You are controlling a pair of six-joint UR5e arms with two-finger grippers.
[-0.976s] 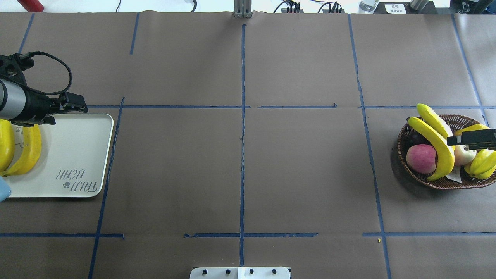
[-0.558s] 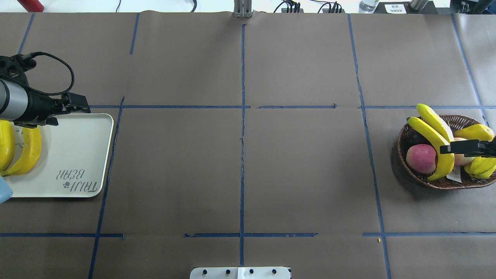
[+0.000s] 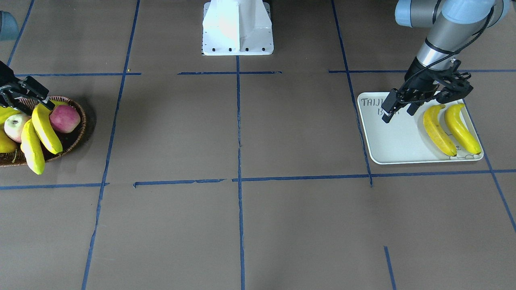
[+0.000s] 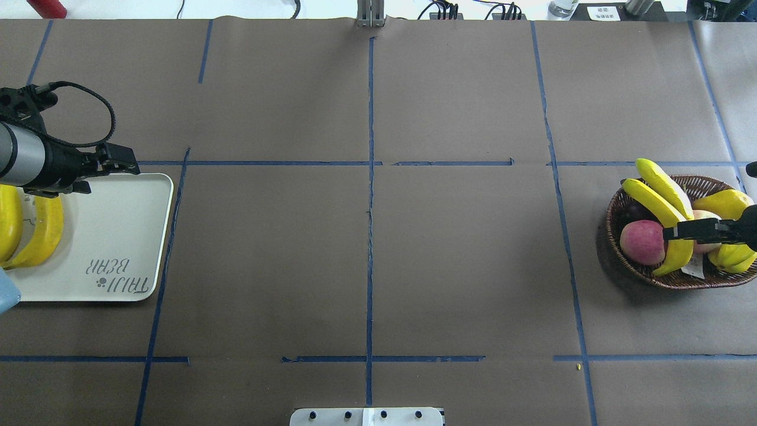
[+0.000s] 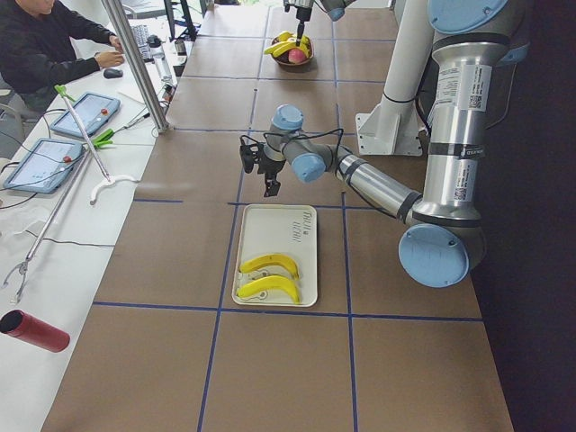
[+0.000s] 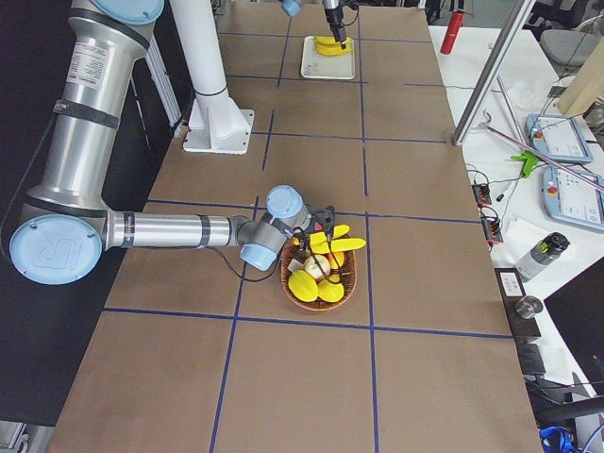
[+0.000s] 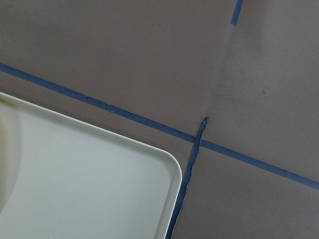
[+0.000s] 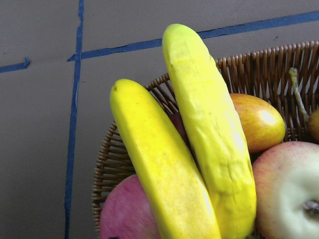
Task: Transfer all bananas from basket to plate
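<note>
**Two Bananas Delivered, Two Left in a Crowded Basket**

The robot's right tool hangs low over the wicker basket at the right edge of the overhead frame. Its jaws look parted in the front view and grasp nothing. Beneath it, two bananas lie side by side, touching, with their far ends poking over the braided rim. They are wedged against a red apple and some stubby yellow fruit.

At the far left of the same frame, the left tool hovers released and empty over the pale plate. Two more bananas already rest together there along one short side.

The job appears about half done, and the next pick looks the trickier one. Because the remaining pair press against each other, jaws closing on one could catch or drag its neighbour and tip it over the rim onto the brown surface. A grip near the end of so smooth and curved a fruit might let it swivel and slip. The light basket could also shift if a finger snags the weave or an apple.
</note>
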